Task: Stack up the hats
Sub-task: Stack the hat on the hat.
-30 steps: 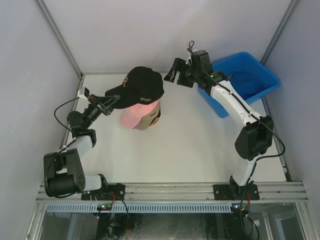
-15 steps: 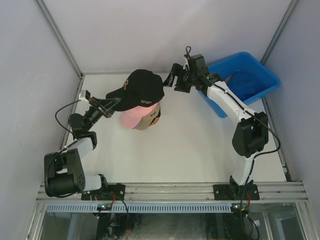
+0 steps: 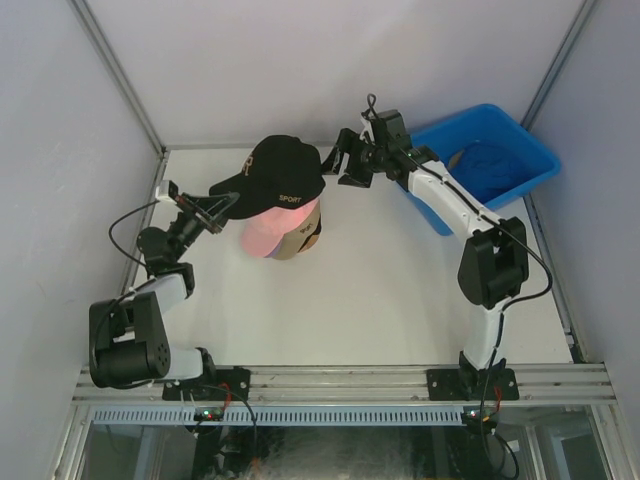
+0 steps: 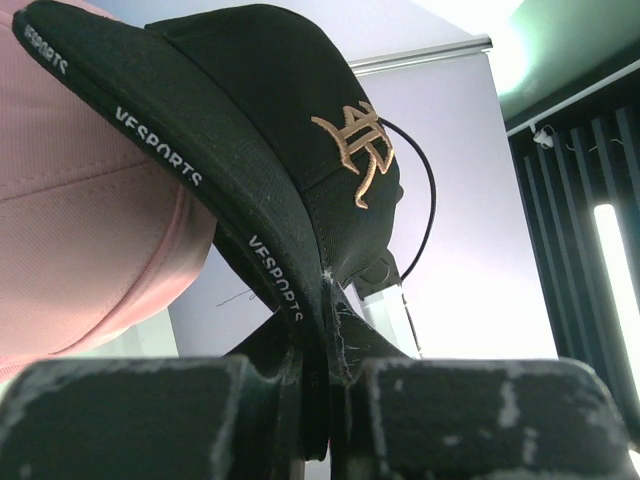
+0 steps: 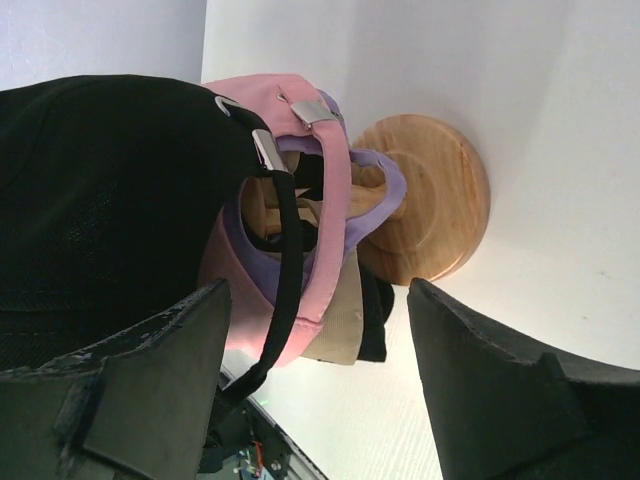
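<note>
A black hat (image 3: pixel 282 177) with a gold embroidered logo sits tilted over the stack, which shows a pink hat (image 3: pixel 262 231) and a tan one (image 3: pixel 300 240). My left gripper (image 3: pixel 207 210) is shut on the black hat's brim (image 4: pixel 215 195), which is pinched edge-on between the fingers (image 4: pixel 140 420). My right gripper (image 3: pixel 338 164) is open just behind the black hat's rear. In the right wrist view the black hat's back strap (image 5: pixel 287 270) hangs between my spread fingers (image 5: pixel 500 380), in front of the pink (image 5: pixel 320 150), purple (image 5: pixel 385 195) and tan (image 5: pixel 340 320) hats.
The stack rests on a wooden stand with a round base (image 5: pixel 445 200) in the middle of the white table (image 3: pixel 370 290). A blue plastic bin (image 3: pixel 520 150) stands at the back right, with blue fabric (image 3: pixel 488 160) inside it. Grey walls enclose the table on three sides.
My right gripper has moved slightly left and lower beside the back of the black hat. The left gripper keeps its hold on the brim, almost still.
</note>
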Available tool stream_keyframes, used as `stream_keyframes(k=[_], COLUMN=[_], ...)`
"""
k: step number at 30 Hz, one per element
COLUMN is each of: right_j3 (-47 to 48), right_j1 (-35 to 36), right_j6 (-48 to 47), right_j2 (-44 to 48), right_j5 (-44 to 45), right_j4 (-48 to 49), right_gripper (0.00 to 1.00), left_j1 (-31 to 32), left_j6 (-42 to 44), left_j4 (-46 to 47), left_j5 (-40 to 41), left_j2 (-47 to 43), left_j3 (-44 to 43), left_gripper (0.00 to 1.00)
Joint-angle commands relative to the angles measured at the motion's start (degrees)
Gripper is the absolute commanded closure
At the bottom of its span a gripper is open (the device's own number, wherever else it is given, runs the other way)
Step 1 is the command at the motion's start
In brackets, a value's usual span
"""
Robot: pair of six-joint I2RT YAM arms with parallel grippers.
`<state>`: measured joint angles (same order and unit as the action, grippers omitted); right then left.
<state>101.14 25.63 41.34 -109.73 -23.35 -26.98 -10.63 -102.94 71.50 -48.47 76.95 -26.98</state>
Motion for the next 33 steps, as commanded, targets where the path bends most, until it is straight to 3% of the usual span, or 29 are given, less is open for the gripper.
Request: stream_keyframes(k=[1, 33], right_j3=[4.4, 12.5], right_j1=[0.9, 2.8], right_j6=[0.6, -4.1], right_j2=[-1.6, -9.9], right_j5=[-2.0, 2.3], right_j4=[0.9, -7.6], right_gripper=[0.29, 0.30], left_j1=[-0.4, -1.7], left_j6=[-1.8, 3.3], left_j4=[6.8, 7.2], left_j5=[1.7, 4.1], left_j2=[0.9, 4.2], left_j3=[0.4, 7.1], left_gripper=[1.00, 1.00])
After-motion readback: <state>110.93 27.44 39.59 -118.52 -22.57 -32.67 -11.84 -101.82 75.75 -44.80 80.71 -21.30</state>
